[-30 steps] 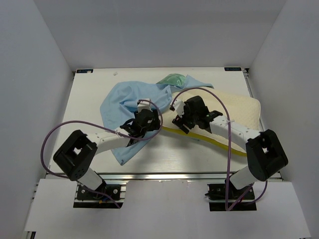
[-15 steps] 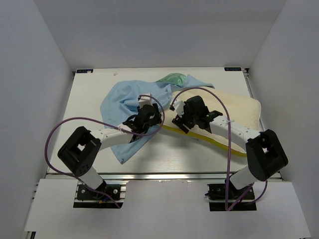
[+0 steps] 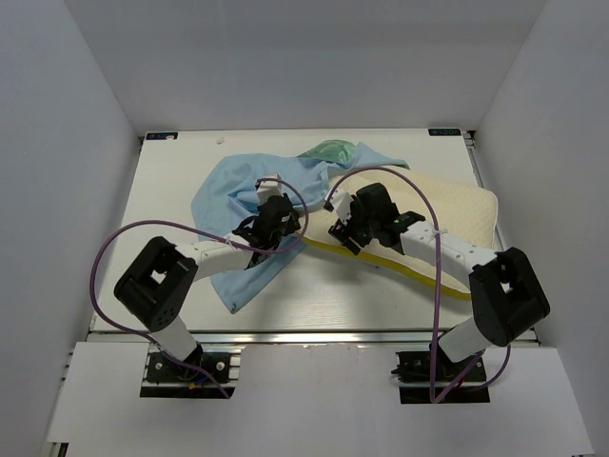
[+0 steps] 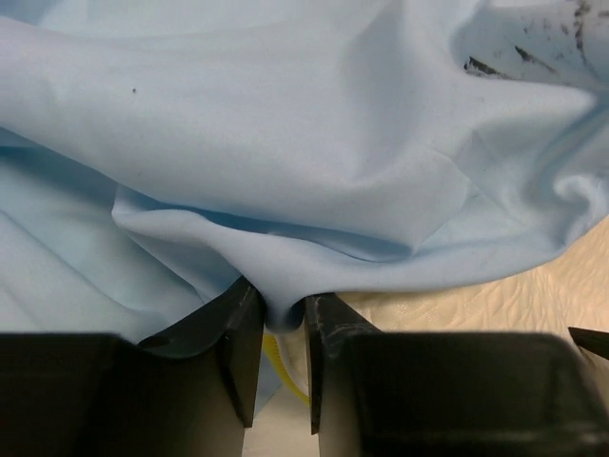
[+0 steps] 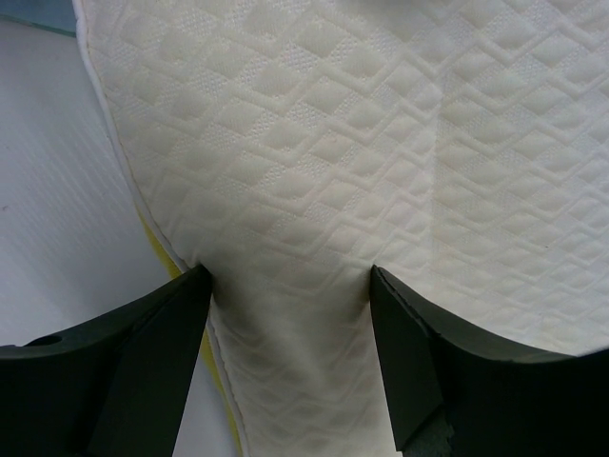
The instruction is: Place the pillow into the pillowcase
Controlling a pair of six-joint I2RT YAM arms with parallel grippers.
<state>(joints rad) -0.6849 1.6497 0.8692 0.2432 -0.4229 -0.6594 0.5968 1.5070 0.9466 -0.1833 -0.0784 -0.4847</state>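
**Left gripper pinches the blue cloth**

The left gripper (image 4: 283,309) has slid farther across the table (image 3: 171,190), deeper onto the pillowcase (image 3: 224,190). Its jaws have drawn in from wide to a tight pinch on a raised fold. The left arm (image 3: 214,255) has swung its elbow inward behind it.

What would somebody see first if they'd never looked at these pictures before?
Probably the big crumpled blue pillowcase in the middle of the white table, with the left claw pinching a fold of it. Right beside it lies a fat, bumpy cream pillow with a yellow band along its side, and the right claw squeezes its edge.
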